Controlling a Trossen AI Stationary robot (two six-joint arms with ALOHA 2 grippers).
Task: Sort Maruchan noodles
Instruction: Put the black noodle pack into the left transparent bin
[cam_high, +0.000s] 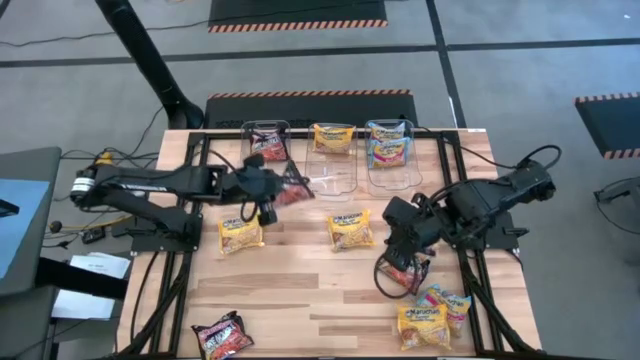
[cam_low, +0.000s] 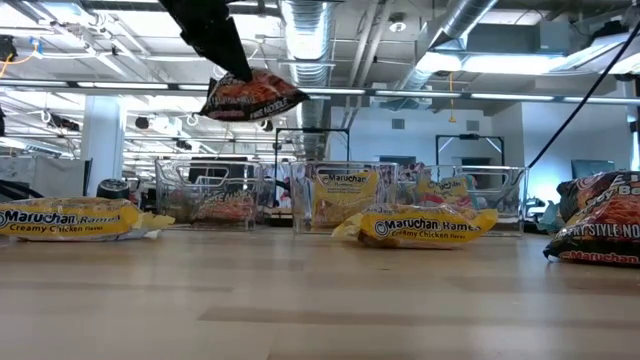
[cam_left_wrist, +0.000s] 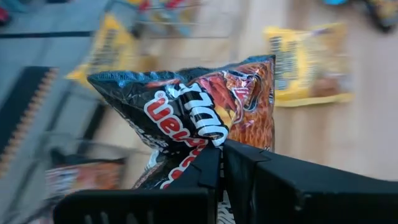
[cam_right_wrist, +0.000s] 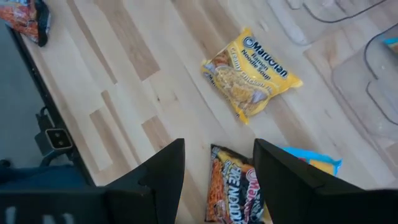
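We hold one dark packet (cam_high: 290, 186) aloft, left fingers (cam_left_wrist: 219, 163) clamped on it, near the left tub (cam_high: 266, 140). Our right fingers (cam_right_wrist: 281, 171) stand open, directly above another dark packet (cam_right_wrist: 236, 190) on the surface (cam_high: 300, 280).

I count four dark maroon-black crinkly plastic ramen packets (cam_high: 222, 335) (one of them hangs pinched in my left gripper (cam_high: 280, 189)), four yellow-orange crinkly plastic ramen packets (cam_high: 350, 230), and at least two light blue-and-pink plastic ramen packets (cam_high: 452, 301); those at one o'clock overlap too much to separate. Three clear rectangular plastic tubs (cam_high: 335, 176) stand at twelve o'clock.
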